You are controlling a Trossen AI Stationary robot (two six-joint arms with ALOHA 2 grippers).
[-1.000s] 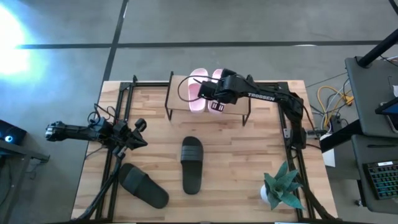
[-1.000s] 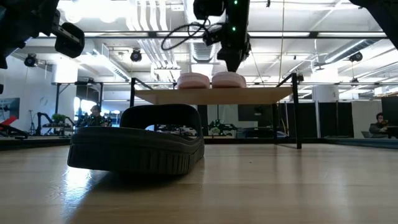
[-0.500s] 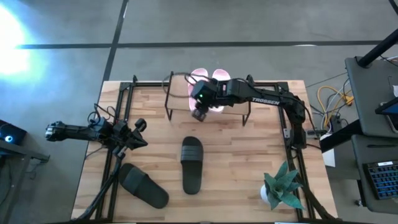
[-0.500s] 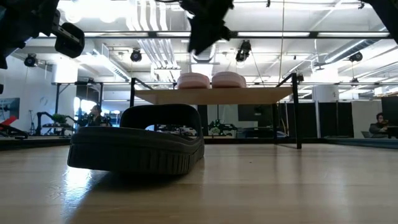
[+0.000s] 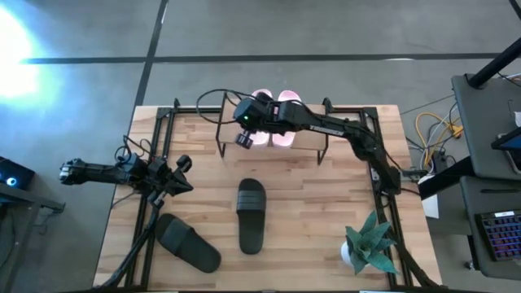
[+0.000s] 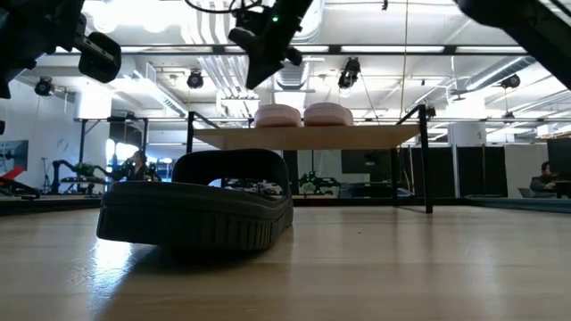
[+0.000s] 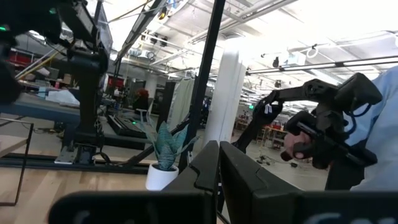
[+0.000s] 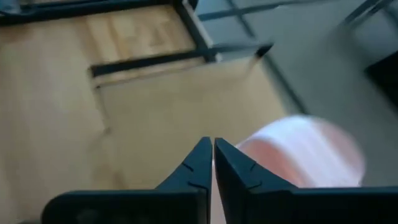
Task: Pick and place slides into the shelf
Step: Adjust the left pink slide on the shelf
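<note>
Slides: two pale pink slides point(image 5: 273, 119) sit side by side on the shelf point(image 5: 309, 139) at the table's twelve o'clock edge; one black slide point(image 5: 251, 214) lies near the table's centre, the other black slide point(image 5: 189, 242) toward seven o'clock, well apart from the shelf; the right gripper point(image 5: 242, 139) hangs above the shelf's nine o'clock end, just beside the pink pair, fingers pressed together on nothing; the left gripper point(image 5: 182, 173) waits at the table's nine o'clock side, fingers likewise together; a potted plant point(image 5: 368, 242) stands at five o'clock.
</note>
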